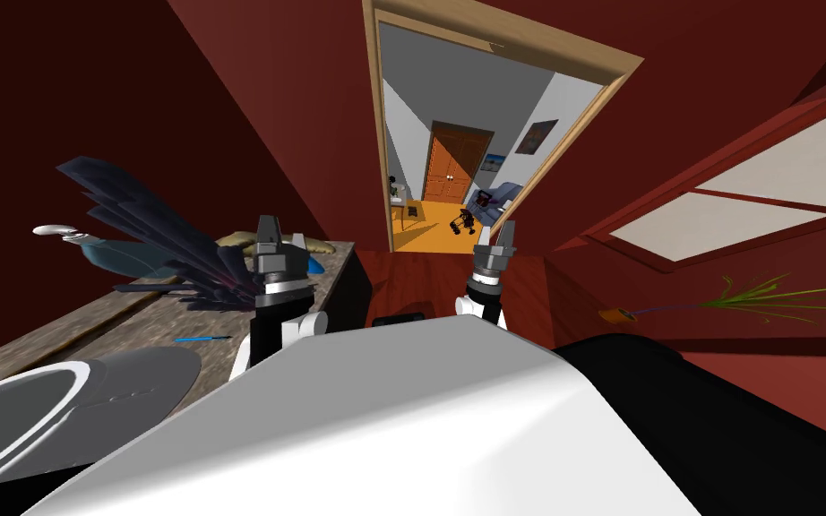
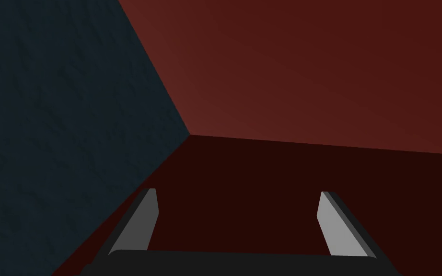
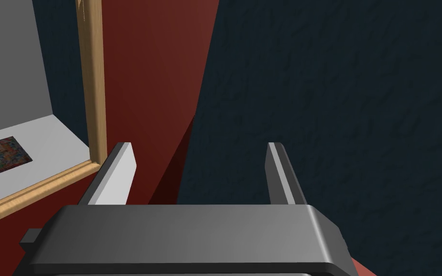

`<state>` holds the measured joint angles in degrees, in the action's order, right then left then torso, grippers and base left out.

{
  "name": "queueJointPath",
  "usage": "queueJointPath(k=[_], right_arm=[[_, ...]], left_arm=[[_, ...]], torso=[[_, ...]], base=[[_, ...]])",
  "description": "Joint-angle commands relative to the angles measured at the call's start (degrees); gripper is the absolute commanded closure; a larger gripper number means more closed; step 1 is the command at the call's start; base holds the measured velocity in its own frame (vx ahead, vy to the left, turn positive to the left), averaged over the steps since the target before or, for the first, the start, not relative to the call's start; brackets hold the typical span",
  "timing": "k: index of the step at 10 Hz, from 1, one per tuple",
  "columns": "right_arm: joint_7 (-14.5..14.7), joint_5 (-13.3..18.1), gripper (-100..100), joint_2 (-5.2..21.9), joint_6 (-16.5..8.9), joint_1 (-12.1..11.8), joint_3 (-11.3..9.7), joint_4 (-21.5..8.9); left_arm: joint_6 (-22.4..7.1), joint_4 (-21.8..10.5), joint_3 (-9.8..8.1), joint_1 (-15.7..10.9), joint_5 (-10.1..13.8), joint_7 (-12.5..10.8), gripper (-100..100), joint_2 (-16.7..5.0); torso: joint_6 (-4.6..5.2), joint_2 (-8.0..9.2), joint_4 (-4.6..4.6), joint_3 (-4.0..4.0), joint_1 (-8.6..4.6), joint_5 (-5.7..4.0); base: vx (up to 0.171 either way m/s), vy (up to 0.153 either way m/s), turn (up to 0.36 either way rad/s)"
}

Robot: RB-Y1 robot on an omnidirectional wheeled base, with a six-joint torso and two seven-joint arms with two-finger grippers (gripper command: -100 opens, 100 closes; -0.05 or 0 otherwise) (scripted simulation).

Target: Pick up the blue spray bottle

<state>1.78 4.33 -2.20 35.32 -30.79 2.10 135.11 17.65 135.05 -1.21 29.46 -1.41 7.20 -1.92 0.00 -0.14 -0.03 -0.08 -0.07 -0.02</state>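
**Spotter:** Teal-blue body, white trigger head. Is that your spray bottle [image 1: 111, 255]?

**Me:** That's how I read it. It sits by the wall-side edge of the stone-topped counter [image 1: 62, 327], beyond the sink [image 1: 8, 403] and half hidden behind a dark-bladed plant [image 1: 160, 233]. I can't tell whether it stands upright or leans.

**Spotter:** And your hands?

**Me:** Both are raised in front of me, pointing at red wall. The left gripper [image 2: 238, 191] has its fingers spread wide with nothing between them. The right gripper [image 3: 199, 143] is the same, empty.

**Spotter:** So the step is the reach.

**Me:** Yes, with the left arm, I'd say. I should turn toward the counter and tip the wrist down until its camera finds the bottle. Then I'd come in from the sink side, under the blades' spread, and close on the body, not the trigger.

**Spotter:** Room to move?

**Me:** It's tight on that side. The counter's front edge runs close along my left, and the blades fan over its middle. A thin blue stick [image 1: 203, 339] lies near the front edge beside the sink, easy to sweep off. Ahead of me the floor is open toward the doorway [image 1: 492, 54], so I can back off there.
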Motion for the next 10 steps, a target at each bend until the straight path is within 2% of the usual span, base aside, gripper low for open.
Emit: queueJointPath(k=[1,2,3,4,5,6,10], right_arm=[[0.0,0.0,0,0.0,0.0,0.0,0.0,0.0],[0.0,0.0,0,0.0,0.0,0.0,0.0,0.0],[0.0,0.0,0,0.0,0.0,0.0,0.0,0.0],[0.0,0.0,0,0.0,0.0,0.0,0.0,0.0],[0.0,0.0,0,0.0,0.0,0.0,0.0,0.0],[0.0,0.0,0,0.0,0.0,0.0,0.0,0.0],[0.0,0.0,0,0.0,0.0,0.0,0.0,0.0]], left_arm=[[-2.9,0.3,-0.31,0.2,0.7,0.3,-100,-1.1],[-3.3,0.3,-0.31,0.2,0.7,0.3,-100,-1.1],[-5.6,0.4,-0.53,0.4,1.2,0.7,-100,-2.0],[-6.1,0.4,-0.53,0.4,1.2,0.7,-100,-2.0],[-8.4,0.5,-0.8,0.5,1.8,1.1,-100,-2.8],[-9.1,0.5,-0.8,0.5,1.8,1.1,-100,-2.8],[-15.9,0.7,-1.51,0.6,3.0,2.1,-100,-4.4]], torso=[[0.0,0.0,0.0,0.0,0.0,0.0],[0.0,0.02,0.0,0.01,0.01,0.0],[0.0,0.04,0.01,0.02,0.02,0.01],[0.0,0.02,0.01,0.01,0.02,0.01],[0.0,0.03,0.01,0.02,0.02,0.01],[0.0,0.02,0.01,0.01,0.01,0.01],[0.0,-0.01,0.0,-0.01,0.02,0.01]], base=[[0.027,-0.018,0.006],[0.023,-0.013,0.005],[0.033,-0.014,0.006],[0.026,-0.013,0.005],[0.031,-0.018,0.009],[0.03,-0.018,0.005],[0.038,-0.017,0.007]])
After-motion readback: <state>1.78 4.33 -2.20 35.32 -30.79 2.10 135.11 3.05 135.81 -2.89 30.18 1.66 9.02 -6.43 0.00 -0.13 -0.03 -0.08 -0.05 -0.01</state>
